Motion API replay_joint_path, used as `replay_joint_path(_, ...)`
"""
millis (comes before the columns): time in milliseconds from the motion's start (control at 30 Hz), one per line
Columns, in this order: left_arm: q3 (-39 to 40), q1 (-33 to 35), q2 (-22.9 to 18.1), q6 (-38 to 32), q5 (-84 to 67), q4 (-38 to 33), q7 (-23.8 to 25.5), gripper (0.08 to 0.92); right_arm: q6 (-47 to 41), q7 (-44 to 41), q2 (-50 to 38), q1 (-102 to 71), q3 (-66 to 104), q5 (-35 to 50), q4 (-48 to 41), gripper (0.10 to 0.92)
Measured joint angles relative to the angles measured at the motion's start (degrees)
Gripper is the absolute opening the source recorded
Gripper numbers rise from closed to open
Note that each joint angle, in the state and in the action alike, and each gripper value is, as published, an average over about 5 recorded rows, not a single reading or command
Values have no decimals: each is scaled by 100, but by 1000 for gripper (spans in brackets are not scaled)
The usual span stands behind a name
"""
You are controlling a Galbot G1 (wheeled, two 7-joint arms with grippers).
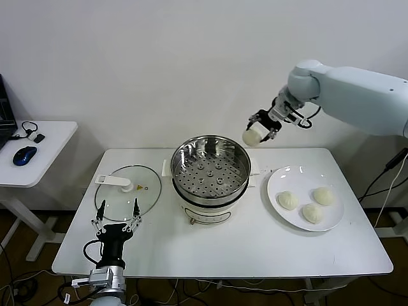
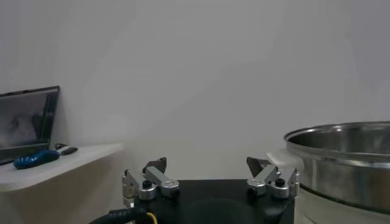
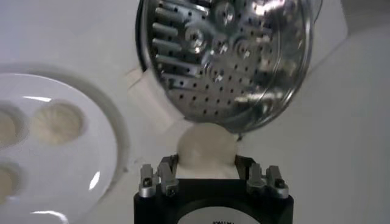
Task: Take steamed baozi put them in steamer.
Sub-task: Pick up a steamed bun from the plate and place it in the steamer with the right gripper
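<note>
My right gripper (image 1: 256, 132) hangs in the air just beyond the right rim of the steamer (image 1: 210, 167), shut on one steamed baozi (image 1: 252, 136). In the right wrist view that baozi (image 3: 206, 146) sits squeezed between the fingers, with the steamer's perforated tray (image 3: 228, 55) beyond it. Three more baozi (image 1: 287, 200) (image 1: 322, 196) (image 1: 312, 213) lie on the white plate (image 1: 277, 185) to the right of the steamer. My left gripper (image 1: 116, 220) is parked open near the table's front left, below the glass lid; nothing is between its fingers (image 2: 157, 177).
A flat glass lid (image 1: 127, 189) with a white handle lies left of the steamer. A small side table (image 1: 32, 153) at far left carries a blue mouse (image 1: 24, 155). Bare tabletop runs along the front edge (image 1: 223, 255).
</note>
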Motion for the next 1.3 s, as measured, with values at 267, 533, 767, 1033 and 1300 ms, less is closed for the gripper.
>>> replay_joint_path(267,-53,15,0,-7,-33,-23,3,823,829,119,746,-194,-138,-45,-525,644)
replay_joint_path(533,-41,18,0,-12,-40,-25,13,823,1239,98,1365,-514,-256,-101,-1226,645)
replay_joint_path(767,-21,13,0,-18,-40,-26,11,823,1357,85,1710,-814,-242,-127,-1761,644)
replay_joint_path(1033,-46,16,0,-45,-46,-25,3,823,1358,83,1962,-1106,-147,-117,-2211,644)
replay_joint_path(1300,-44,-2,0,-58,-44,-14,-4,823,1356,84,2108,-1330,-63,-93,-2606,645)
